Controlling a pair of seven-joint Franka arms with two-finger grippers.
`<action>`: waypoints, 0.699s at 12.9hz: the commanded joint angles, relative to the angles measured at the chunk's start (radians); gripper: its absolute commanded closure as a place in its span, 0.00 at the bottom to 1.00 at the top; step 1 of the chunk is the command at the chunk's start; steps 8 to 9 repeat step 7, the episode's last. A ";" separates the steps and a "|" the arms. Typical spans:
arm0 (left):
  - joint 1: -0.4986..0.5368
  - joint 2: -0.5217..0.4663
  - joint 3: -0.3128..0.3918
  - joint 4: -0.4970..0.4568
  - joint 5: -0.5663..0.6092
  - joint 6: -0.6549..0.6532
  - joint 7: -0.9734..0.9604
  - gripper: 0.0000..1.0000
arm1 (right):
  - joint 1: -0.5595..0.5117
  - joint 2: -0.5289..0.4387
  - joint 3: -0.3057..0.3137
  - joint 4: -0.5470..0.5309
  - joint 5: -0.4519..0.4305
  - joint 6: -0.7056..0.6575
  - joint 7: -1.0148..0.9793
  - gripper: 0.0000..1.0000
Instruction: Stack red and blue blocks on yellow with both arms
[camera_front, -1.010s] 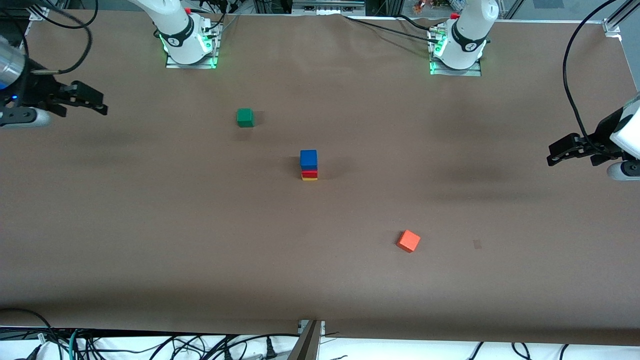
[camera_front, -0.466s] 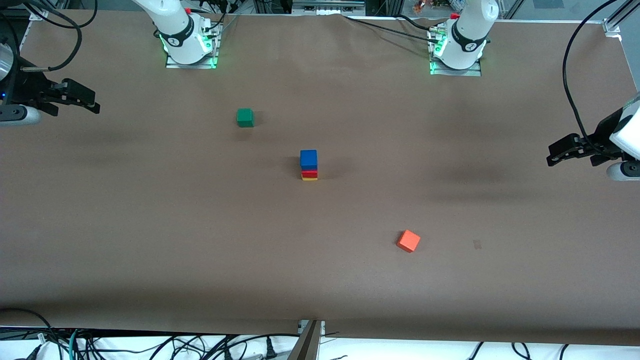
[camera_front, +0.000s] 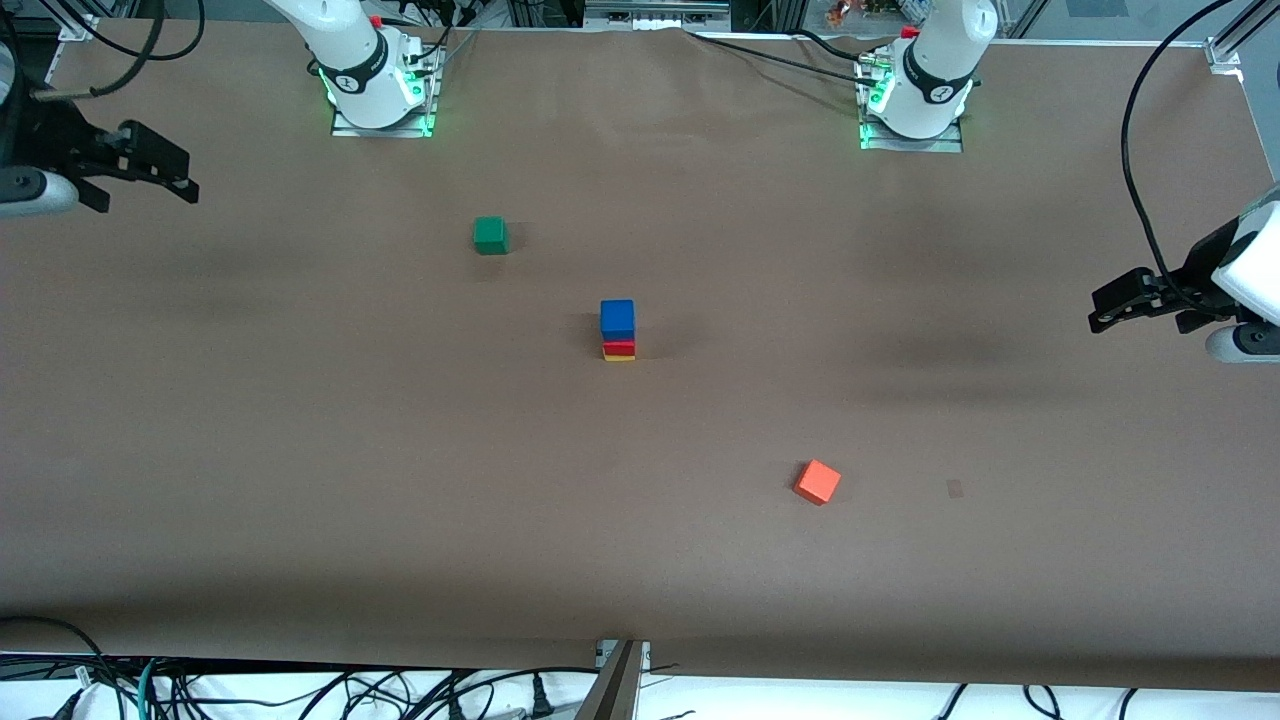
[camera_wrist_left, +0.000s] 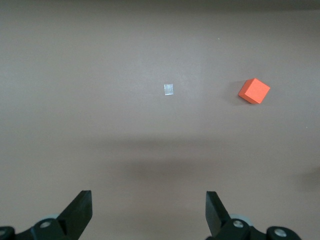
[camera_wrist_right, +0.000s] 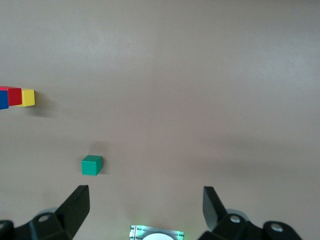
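Observation:
A three-cube stack stands mid-table: the blue block (camera_front: 617, 317) on the red block (camera_front: 619, 347) on the yellow cube (camera_front: 619, 356). The stack also shows at the edge of the right wrist view, blue (camera_wrist_right: 3, 98), red (camera_wrist_right: 13, 96), yellow (camera_wrist_right: 28, 97). My right gripper (camera_front: 170, 170) is open and empty, up over the table's right-arm end. My left gripper (camera_front: 1110, 305) is open and empty, up over the left-arm end. Both grippers are well away from the stack. The wrist views show each gripper's jaws wide apart, the left (camera_wrist_left: 148, 212) and the right (camera_wrist_right: 146, 207).
A green cube (camera_front: 489, 235) lies farther from the front camera than the stack, toward the right arm's base; it shows in the right wrist view (camera_wrist_right: 92, 165). An orange cube (camera_front: 817, 482) lies nearer the camera, toward the left arm's end (camera_wrist_left: 253, 91). A small pale mark (camera_front: 955, 488) is beside it.
My right gripper has drawn up and back toward its end of the table. My left gripper has barely shifted. The stack and loose cubes have not moved.

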 joint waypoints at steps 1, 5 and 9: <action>-0.007 0.014 -0.001 0.030 0.017 -0.010 0.016 0.00 | -0.021 0.032 0.006 0.028 -0.006 -0.029 -0.021 0.00; -0.013 0.017 -0.001 0.030 0.015 -0.010 0.016 0.00 | -0.016 0.035 0.009 0.029 -0.005 -0.028 -0.029 0.00; -0.013 0.019 -0.001 0.032 0.015 -0.010 0.016 0.00 | -0.019 0.035 0.008 0.028 -0.008 -0.029 -0.032 0.00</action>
